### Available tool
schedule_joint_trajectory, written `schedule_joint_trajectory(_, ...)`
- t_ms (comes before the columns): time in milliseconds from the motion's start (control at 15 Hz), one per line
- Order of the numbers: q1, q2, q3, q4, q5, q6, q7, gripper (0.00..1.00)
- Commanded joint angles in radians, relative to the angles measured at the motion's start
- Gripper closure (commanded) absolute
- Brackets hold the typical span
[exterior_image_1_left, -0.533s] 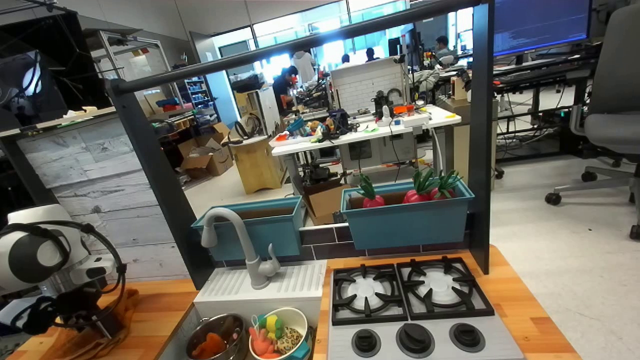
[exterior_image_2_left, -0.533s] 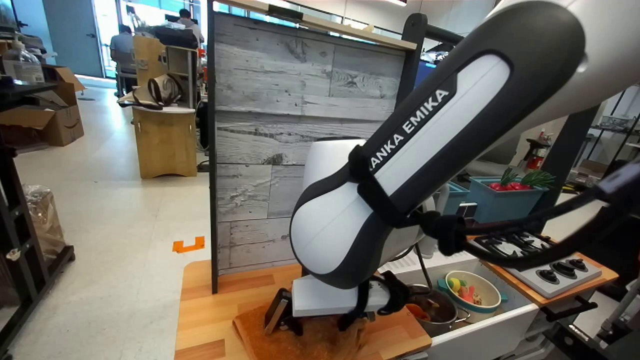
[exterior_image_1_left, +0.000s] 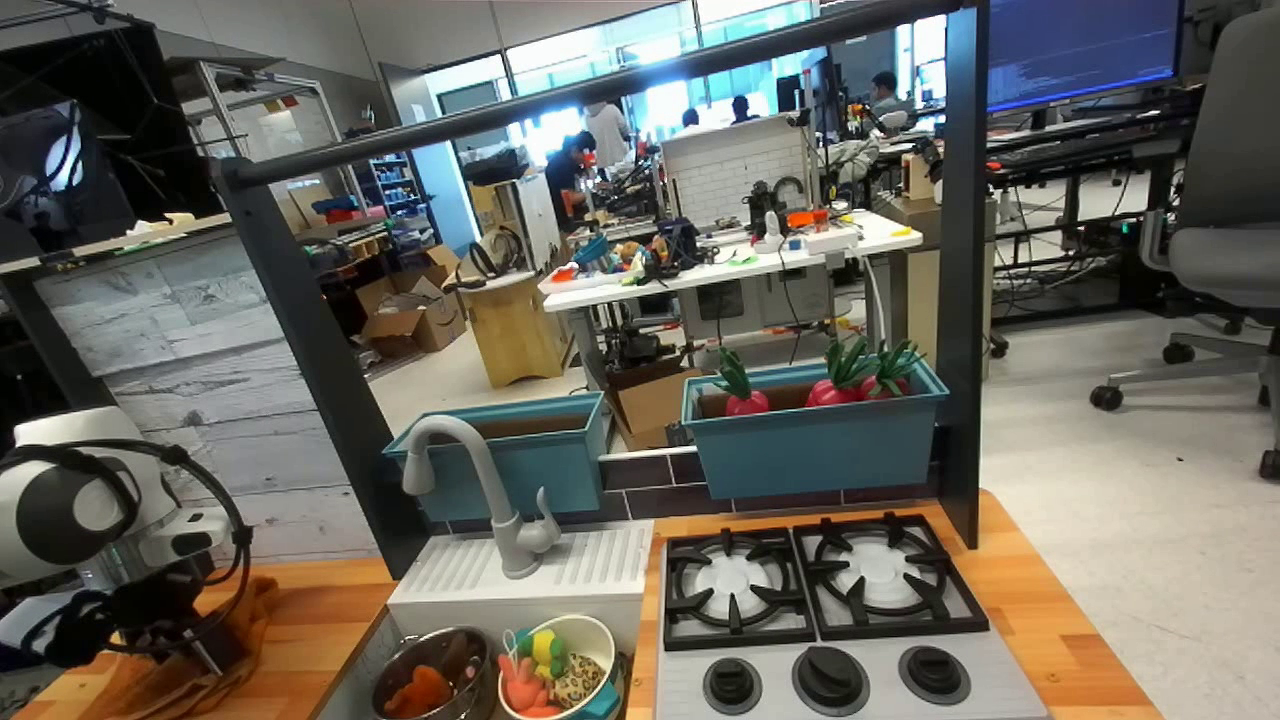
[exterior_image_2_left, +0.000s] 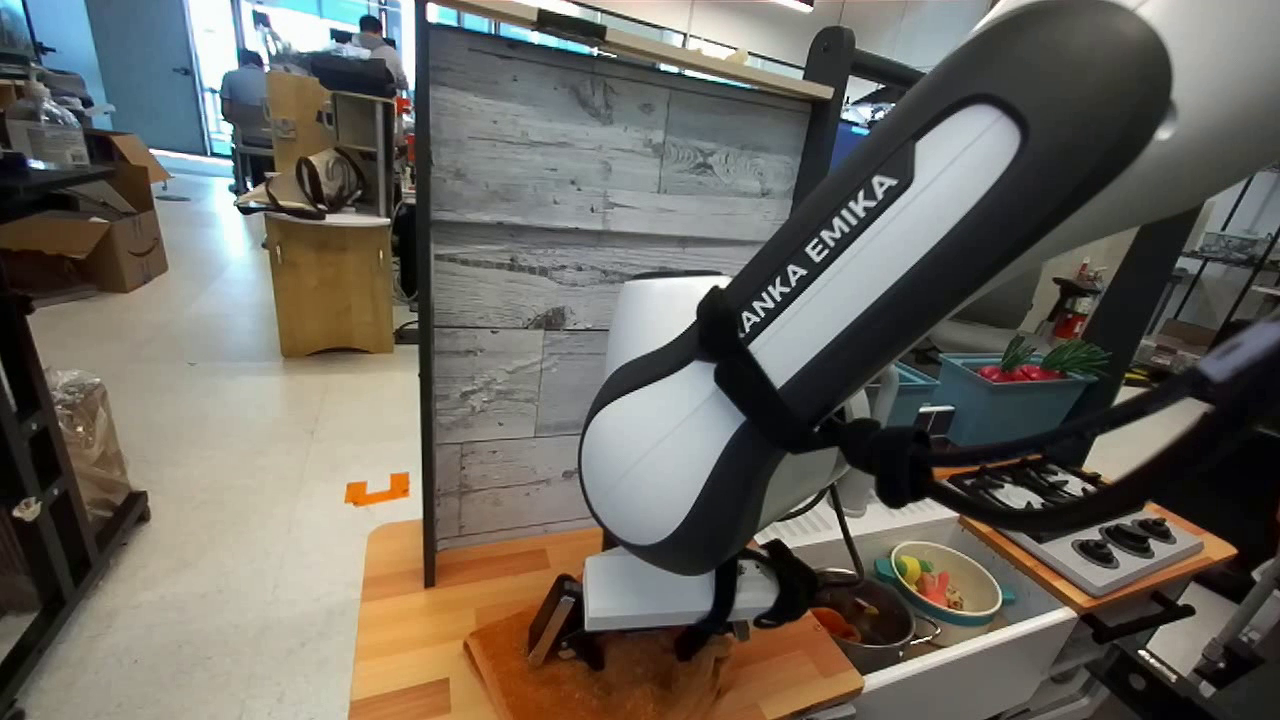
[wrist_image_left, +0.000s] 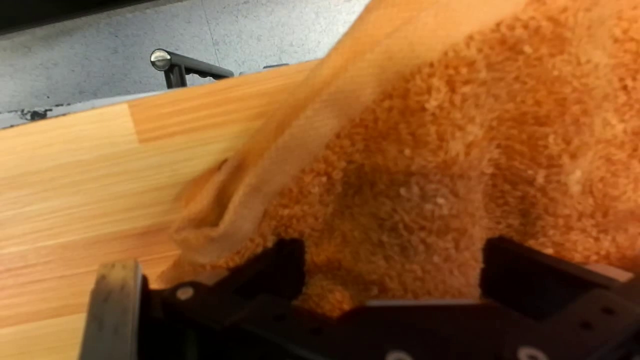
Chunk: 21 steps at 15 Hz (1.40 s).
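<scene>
An orange-brown fluffy towel (wrist_image_left: 450, 150) lies rumpled on the wooden counter (wrist_image_left: 65, 200), its smooth hem folded along the left side in the wrist view. My gripper (wrist_image_left: 392, 267) is right over this towel, jaws wide apart. Both dark fingers (wrist_image_left: 282, 270) are close to the pile or touching it; which of these I cannot tell. Towel fabric fills the view between them, but nothing is pinched. In an exterior view the towel (exterior_image_2_left: 600, 675) spreads under the wrist, and the arm hides part of it. In an exterior view the gripper (exterior_image_1_left: 195, 640) appears low over the towel at the left.
Beside this counter, the sink holds a metal pot (exterior_image_1_left: 435, 675) and a white bowl (exterior_image_1_left: 560, 665) of toy food. A grey faucet (exterior_image_1_left: 490, 500) rises behind them. A stove (exterior_image_1_left: 830, 600) stands right of the sink. A grey plank panel (exterior_image_2_left: 600, 250) stands behind the towel.
The arm and towel look almost the same as half a second ago, with at most a very slight shift of the wrist. A person in the background has moved a little.
</scene>
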Motion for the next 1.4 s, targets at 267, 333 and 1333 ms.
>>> schedule_joint_trajectory(267, -0.004, -0.016, 0.014, -0.039, -0.012, 0.054, 0.014, 0.0)
schedule_joint_trajectory(333, -0.005, -0.043, 0.02, -0.076, -0.009, 0.085, 0.006, 0.0)
schedule_joint_trajectory(1333, -0.071, 0.155, 0.017, 0.192, -0.047, -0.214, -0.026, 0.0)
